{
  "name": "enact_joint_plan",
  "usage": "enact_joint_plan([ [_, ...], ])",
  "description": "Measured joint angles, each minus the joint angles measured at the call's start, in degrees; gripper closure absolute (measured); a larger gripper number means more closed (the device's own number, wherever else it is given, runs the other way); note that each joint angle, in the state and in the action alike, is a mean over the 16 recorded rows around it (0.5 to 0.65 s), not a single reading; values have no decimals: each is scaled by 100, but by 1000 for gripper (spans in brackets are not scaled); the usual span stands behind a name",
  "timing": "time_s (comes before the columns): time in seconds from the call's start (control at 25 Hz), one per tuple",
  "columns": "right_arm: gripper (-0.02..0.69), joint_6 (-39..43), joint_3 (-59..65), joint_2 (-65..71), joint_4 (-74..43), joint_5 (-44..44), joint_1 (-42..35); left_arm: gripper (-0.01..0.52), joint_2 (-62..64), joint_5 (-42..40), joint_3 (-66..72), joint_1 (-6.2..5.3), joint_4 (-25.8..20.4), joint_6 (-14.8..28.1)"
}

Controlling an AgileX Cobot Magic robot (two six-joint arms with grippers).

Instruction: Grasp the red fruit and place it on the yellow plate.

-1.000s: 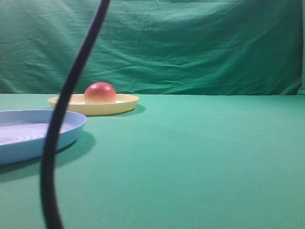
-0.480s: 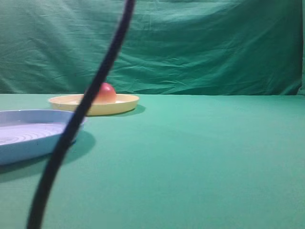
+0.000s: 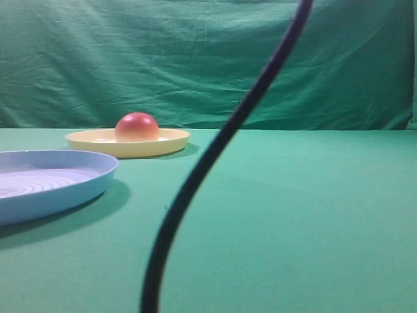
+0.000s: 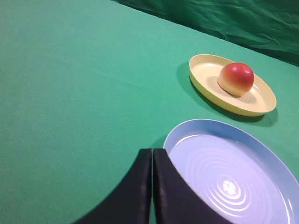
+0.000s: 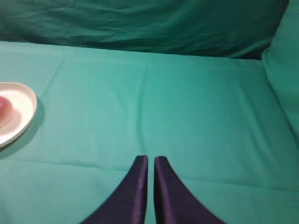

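stretching wide across the whole scene is a green cloth table (image 3: 293,215), and behind it a wrinkled green backdrop (image 3: 215,59) hangs as a curtain, folds showing. a dark cable (image 3: 215,150) snakes up through the middle of the exterior view, right in front of the lens, blurred and cutting across the cloth. near the left edge sits a light-blue plate (image 3: 58,186) with a ringed centre, nothing on it. beyond it the yellow plate (image 3: 163,145) carries the red fruit (image 3: 137,127), resting on its dome base. the left gripper (image 4: 152,156) hangs just beside the blue rim, fingers pressed together, holding nothing. the right gripper (image 5: 151,163) is over bare cloth, well apart from the fruit, fingers nearly touching and gripping nothing
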Motion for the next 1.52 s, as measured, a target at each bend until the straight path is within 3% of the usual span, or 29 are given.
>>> enact_joint_plan([
  [0.36, 638, -17, 1417, -1706, 0, -560, -653, 514, 0, 0, 0, 0, 0, 0],
  [0.84, 641, -21, 3119, -3522, 86, -1055, -784, 514, 0, 0, 0, 0, 0, 0],
  [1.52, 656, -21, 4254, -4225, 439, -1168, -784, 514, 0, 0, 0, 0, 0, 0],
])
